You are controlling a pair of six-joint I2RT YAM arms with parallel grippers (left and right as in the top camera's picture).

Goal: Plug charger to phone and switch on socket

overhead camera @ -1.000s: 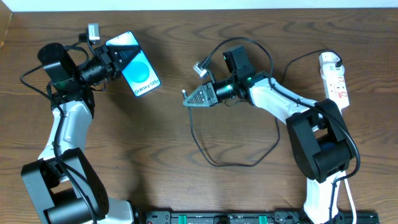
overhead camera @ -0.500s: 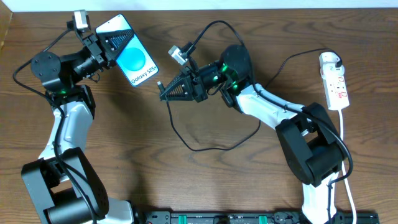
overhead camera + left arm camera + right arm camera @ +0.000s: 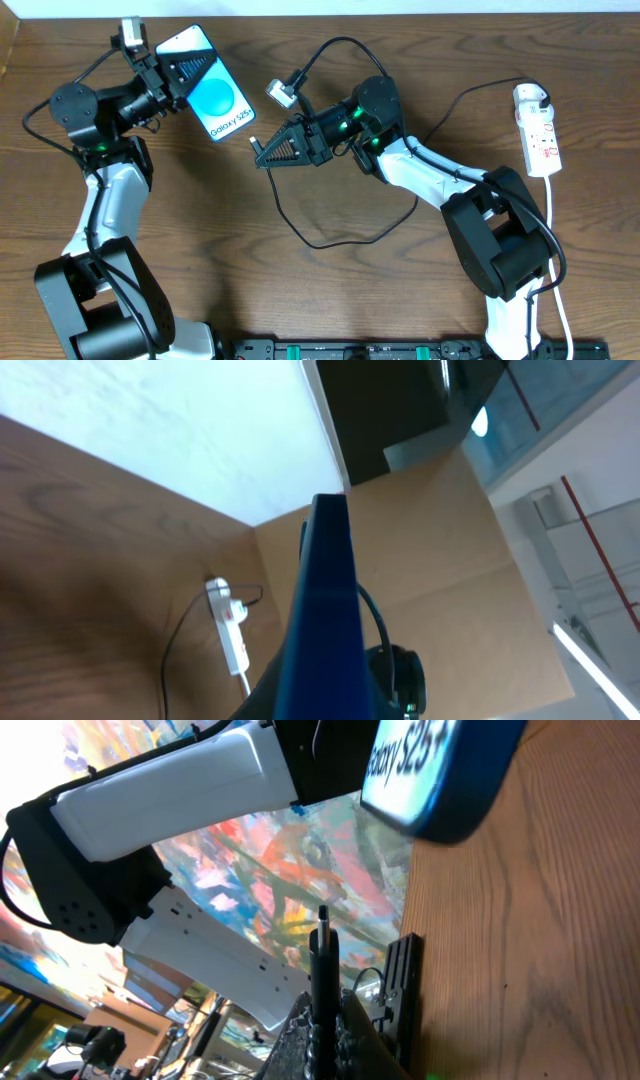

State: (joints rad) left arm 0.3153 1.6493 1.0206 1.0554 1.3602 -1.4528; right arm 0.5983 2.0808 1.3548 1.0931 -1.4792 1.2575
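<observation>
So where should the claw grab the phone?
Pinch the phone on its flat front and back at the top end, coming from the side away from the charger. It's thin and flat, so a claw closes on it easily, as the left claw does, and the bottom end by the Galaxy words is left free for plugging.

a: can you see the phone (image 3: 322,620) screen from the left wrist?
b: no, only its edge, cut off at the bottom.
a: is the socket (image 3: 537,132) switched on?
b: too small overhead to tell.
</observation>
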